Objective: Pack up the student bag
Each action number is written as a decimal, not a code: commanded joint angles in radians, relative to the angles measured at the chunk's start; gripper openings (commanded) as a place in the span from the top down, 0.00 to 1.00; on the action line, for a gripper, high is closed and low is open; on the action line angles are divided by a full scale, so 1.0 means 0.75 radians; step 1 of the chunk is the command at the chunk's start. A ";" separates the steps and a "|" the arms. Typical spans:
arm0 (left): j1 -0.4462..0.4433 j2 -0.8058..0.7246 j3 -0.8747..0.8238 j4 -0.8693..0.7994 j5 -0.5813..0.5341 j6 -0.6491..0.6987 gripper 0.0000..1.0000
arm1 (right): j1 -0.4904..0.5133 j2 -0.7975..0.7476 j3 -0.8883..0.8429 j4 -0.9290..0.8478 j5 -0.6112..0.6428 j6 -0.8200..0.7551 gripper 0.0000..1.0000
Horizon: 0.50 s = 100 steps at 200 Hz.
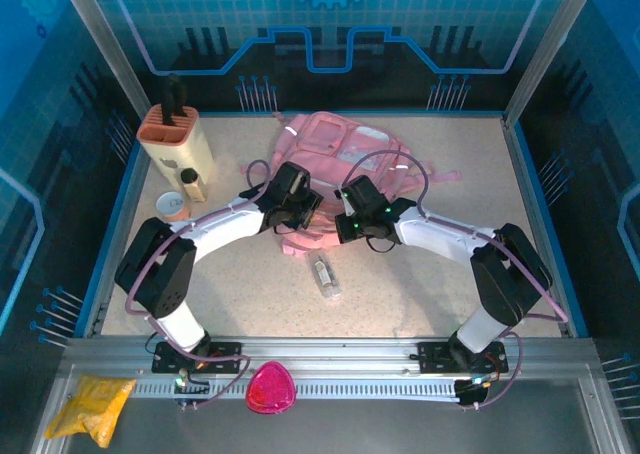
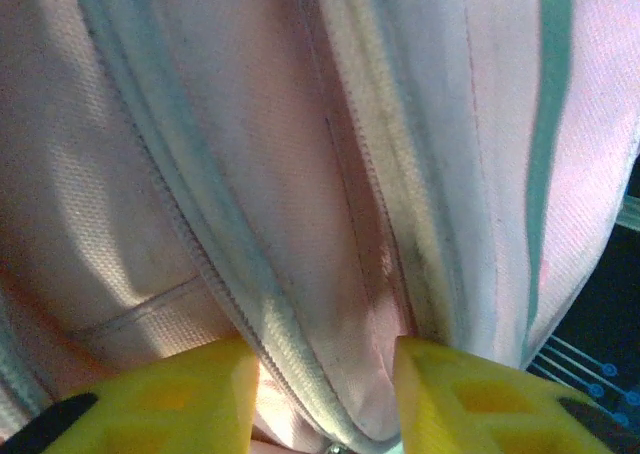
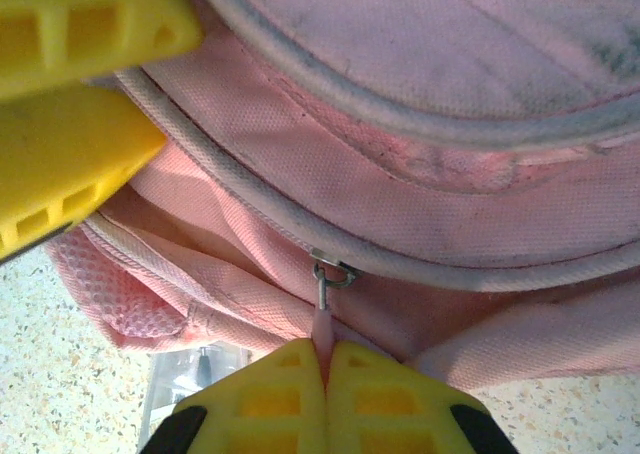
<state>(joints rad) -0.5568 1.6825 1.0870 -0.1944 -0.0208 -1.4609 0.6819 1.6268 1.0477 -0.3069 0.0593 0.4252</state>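
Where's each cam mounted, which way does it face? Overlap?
Top external: high behind the robot, facing down on the table; left arm and right arm reach the student bag.
Left wrist: left arm's end, close on bag fabric; left fingers flank a zip seam.
Right wrist: right arm's end, facing the bag's zip; right fingers pinch the zip pull.
Shared: all see the bag; right wrist also catches left fingers.

Both arms bend inward with elbows out, wrists near each other. The left tool has its jaws apart. The right tool is pinched closed on a zipper pull.
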 commanded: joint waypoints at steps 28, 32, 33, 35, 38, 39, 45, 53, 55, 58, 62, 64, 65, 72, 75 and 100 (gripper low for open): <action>-0.008 0.052 0.078 -0.063 -0.073 0.034 0.89 | -0.026 0.080 0.098 -0.041 -0.018 -0.010 0.92; -0.006 0.051 0.086 -0.073 -0.076 0.042 0.92 | -0.030 0.086 0.102 -0.044 -0.018 -0.008 0.91; -0.007 0.050 0.086 -0.078 -0.077 0.044 0.92 | -0.031 0.087 0.104 -0.045 -0.019 -0.008 0.91; -0.008 0.049 0.091 -0.082 -0.079 0.045 0.94 | -0.033 0.089 0.107 -0.047 -0.020 -0.007 0.90; -0.007 0.049 0.094 -0.089 -0.082 0.049 0.96 | -0.036 0.094 0.111 -0.048 -0.021 -0.006 0.89; -0.007 0.049 0.093 -0.090 -0.083 0.051 0.96 | -0.037 0.095 0.112 -0.049 -0.020 -0.004 0.89; -0.008 0.046 0.097 -0.089 -0.082 0.059 1.00 | -0.043 0.105 0.118 -0.049 -0.023 -0.002 0.85; -0.007 0.043 0.096 -0.083 -0.078 0.061 1.00 | -0.052 0.121 0.131 -0.048 -0.036 0.001 0.80; -0.008 0.042 0.096 -0.081 -0.076 0.060 1.00 | -0.054 0.126 0.135 -0.048 -0.040 0.002 0.79; -0.006 0.041 0.095 -0.080 -0.074 0.060 1.00 | -0.056 0.132 0.141 -0.049 -0.045 0.001 0.78; -0.007 0.041 0.095 -0.077 -0.071 0.061 1.00 | -0.058 0.143 0.149 -0.051 -0.049 -0.001 0.76; -0.007 0.041 0.095 -0.075 -0.070 0.061 1.00 | -0.058 0.147 0.153 -0.052 -0.053 -0.001 0.76; -0.007 0.041 0.094 -0.075 -0.069 0.060 1.00 | -0.058 0.151 0.156 -0.051 -0.054 -0.003 0.75; -0.008 0.042 0.095 -0.066 -0.062 0.064 1.00 | -0.058 0.169 0.171 -0.053 -0.061 -0.011 0.72; -0.007 0.042 0.094 -0.065 -0.060 0.063 1.00 | -0.058 0.180 0.178 -0.057 -0.062 -0.013 0.71; -0.008 0.036 0.091 -0.070 -0.062 0.066 1.00 | -0.063 0.228 0.218 -0.074 -0.066 -0.016 0.69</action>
<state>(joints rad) -0.5575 1.7142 1.1252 -0.2382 -0.0563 -1.4384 0.6552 1.7542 1.1687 -0.3595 0.0063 0.4252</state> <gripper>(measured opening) 0.052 0.306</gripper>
